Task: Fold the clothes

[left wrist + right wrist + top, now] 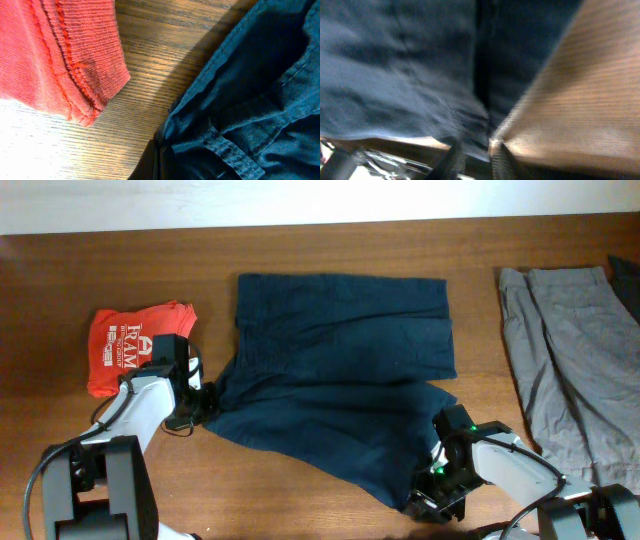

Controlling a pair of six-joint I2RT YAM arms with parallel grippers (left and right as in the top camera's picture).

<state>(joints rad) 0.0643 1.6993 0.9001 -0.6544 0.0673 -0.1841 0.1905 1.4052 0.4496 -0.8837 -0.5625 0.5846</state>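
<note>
- Navy shorts point(340, 380): spread on the wooden table point(60, 280), mostly flat. The upper leg lies square. The lower leg runs at a slant toward the near right corner.
- Left claw point(203, 402): at the left edge of the navy shorts, at the waist end. It is closed together and pinches the waistband. The cloth there gathers into creases that run toward the grip. The left wrist view shows a belt loop point(225, 150) and a stitched seam just beside the pinch point.
- Right claw point(425, 498): at the lower right corner of the navy shorts, on the hem of the slanted leg. The right wrist view is blurred. Its fingers point(502, 157) stand close together with the dark hem between them, so it reads as clamped on the cloth.
- Red T-shirt point(125, 345): folded small, white print facing up, lying left of the navy shorts. It sits near the waistband but apart from it, with bare wood between. Its stitched corner shows in the left wrist view.
- Grey shorts point(570, 370): laid flat well to the right of the navy shorts, not touching them, running lengthwise toward the near edge of the table.
</note>
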